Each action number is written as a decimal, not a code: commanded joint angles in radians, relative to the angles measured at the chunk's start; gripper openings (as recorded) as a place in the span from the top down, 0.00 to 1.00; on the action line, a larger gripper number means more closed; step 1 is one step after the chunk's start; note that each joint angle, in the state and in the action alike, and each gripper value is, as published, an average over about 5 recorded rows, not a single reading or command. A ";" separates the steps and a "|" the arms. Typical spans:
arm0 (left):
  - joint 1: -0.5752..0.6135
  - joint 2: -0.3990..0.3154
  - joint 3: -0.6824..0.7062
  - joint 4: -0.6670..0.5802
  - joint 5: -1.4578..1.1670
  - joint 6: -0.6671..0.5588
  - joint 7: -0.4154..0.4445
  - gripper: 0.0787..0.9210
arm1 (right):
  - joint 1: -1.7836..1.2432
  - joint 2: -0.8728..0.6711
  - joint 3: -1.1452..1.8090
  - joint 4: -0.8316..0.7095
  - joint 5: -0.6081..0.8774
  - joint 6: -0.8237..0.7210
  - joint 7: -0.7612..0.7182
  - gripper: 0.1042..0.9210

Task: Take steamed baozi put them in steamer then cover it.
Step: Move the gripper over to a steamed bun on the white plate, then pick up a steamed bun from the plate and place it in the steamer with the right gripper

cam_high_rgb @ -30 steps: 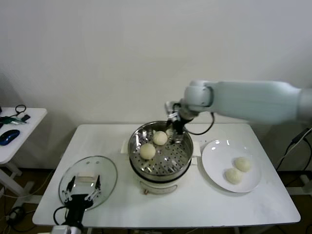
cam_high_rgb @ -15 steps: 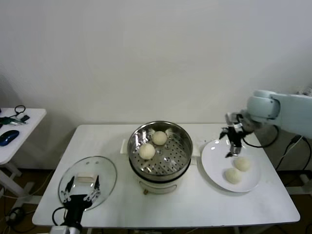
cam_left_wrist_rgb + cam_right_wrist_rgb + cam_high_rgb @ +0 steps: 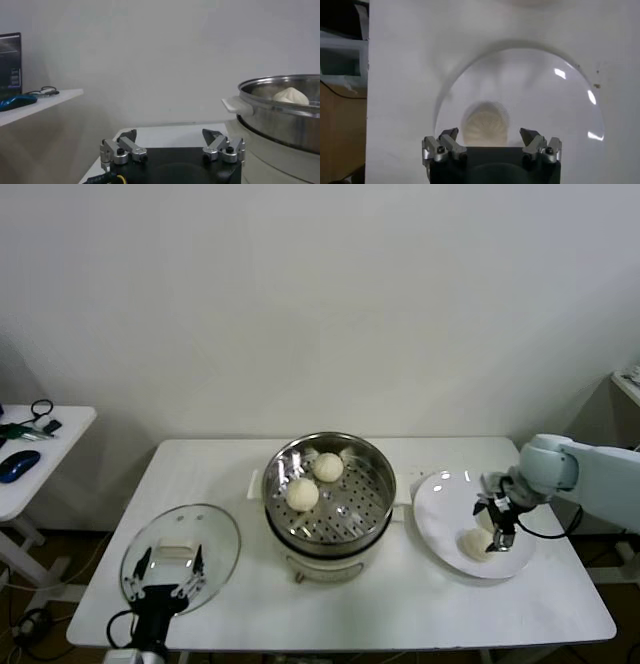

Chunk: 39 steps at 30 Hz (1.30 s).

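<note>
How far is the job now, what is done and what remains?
Done: two baozi lie in the steamer. In hand: the open right gripper is over the plate, above a bun. Left: the plate's buns, then the cover near the left gripper.

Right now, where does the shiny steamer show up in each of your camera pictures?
Head view: the steamer stands in the middle of the white table.
Left wrist view: the steamer is close by, seen from the side.
Right wrist view: not in it.
Shared landmark: the white table, in all three.
</note>
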State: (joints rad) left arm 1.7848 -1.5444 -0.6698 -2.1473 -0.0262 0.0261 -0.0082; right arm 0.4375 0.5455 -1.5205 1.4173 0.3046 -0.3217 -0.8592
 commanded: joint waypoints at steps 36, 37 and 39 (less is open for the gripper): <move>0.010 -0.001 0.010 -0.007 0.020 -0.002 -0.006 0.12 | -0.102 0.026 0.162 -0.061 -0.114 0.042 -0.072 0.39; 0.010 -0.001 0.009 -0.008 0.020 -0.002 -0.006 0.12 | -0.065 0.029 0.146 -0.053 -0.120 0.060 -0.085 0.39; 0.010 0.000 0.007 -0.010 0.019 -0.001 -0.006 0.12 | 0.058 0.046 0.089 -0.038 -0.127 0.116 -0.116 0.39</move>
State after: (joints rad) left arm 1.7946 -1.5442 -0.6631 -2.1578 -0.0074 0.0243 -0.0137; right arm 0.3324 0.5806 -1.3730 1.3590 0.1943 -0.2777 -0.9242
